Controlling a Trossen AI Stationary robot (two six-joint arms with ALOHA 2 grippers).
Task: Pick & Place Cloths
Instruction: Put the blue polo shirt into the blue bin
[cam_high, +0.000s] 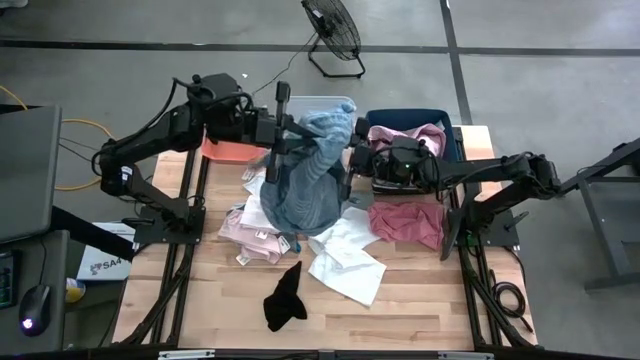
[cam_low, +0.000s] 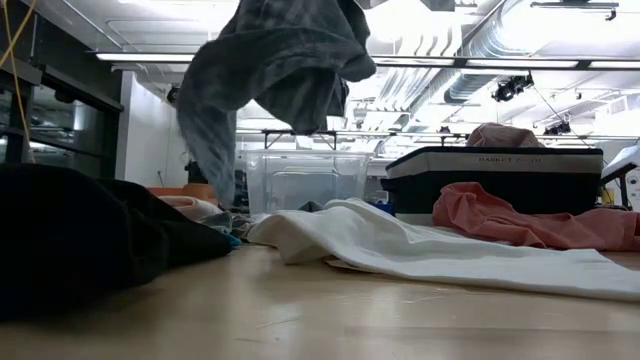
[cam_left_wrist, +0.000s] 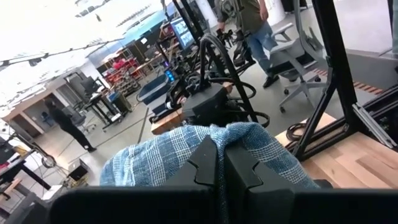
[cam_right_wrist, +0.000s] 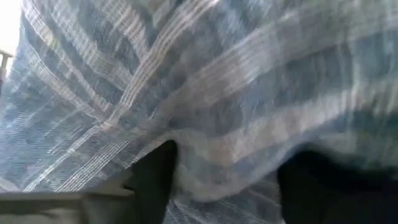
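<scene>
The large blue-striped cloth hangs bunched in the air over the middle of the table. It is at the top of the low view, left of the middle. My left gripper is shut on its upper part, reaching in from the table's left. My right gripper comes in level from the right at the cloth's right side. In its wrist view its gripper stands open, with a bulge of the striped cloth between the fingers. My left gripper pinches a bunched fold at the top of the blue-striped cloth between its two shut fingers, level, from the table's left. Several layers spill round the fingertips. The cloth hangs below them, slack, its lower end above the table. My right gripper has its fingers on either side of a bulge of the cloth; whether they touch it I cannot tell.
On the table lie a white cloth, a black cloth, a dark red cloth and pale pink cloths. At the far edge stand an orange bin, a clear bin and a dark blue bin holding a pink cloth.
</scene>
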